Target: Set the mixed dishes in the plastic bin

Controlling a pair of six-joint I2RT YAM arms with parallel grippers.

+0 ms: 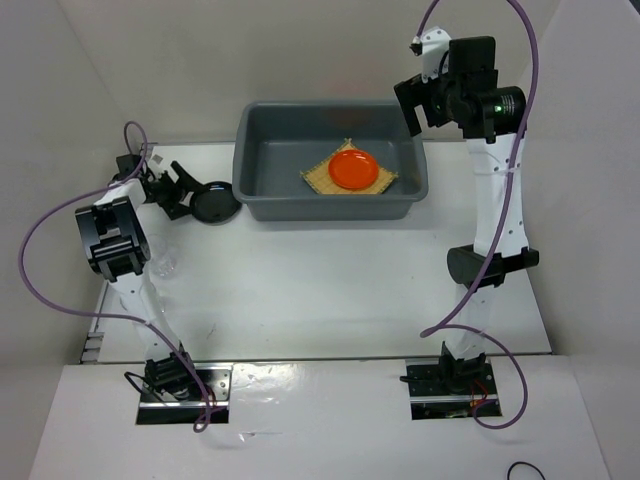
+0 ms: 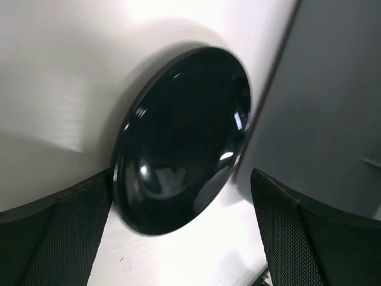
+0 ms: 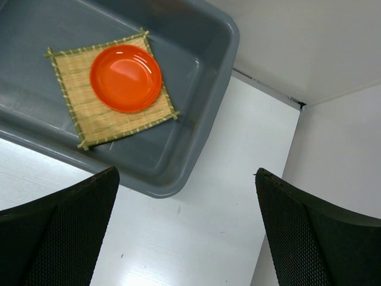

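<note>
From above, a clear glass cup (image 1: 163, 262) on the left of the table was so faint beside the left arm (image 1: 112, 240) that its outline was hard to tell. It was also too small there to tell whether the left gripper (image 1: 188, 193) touched the black plate (image 1: 215, 203). The right wrist camera cut the bin (image 3: 196, 77) off at the top and left edges, and the right gripper (image 3: 186, 171) had its fingers (image 3: 53, 238) cut off at the bottom.
</note>
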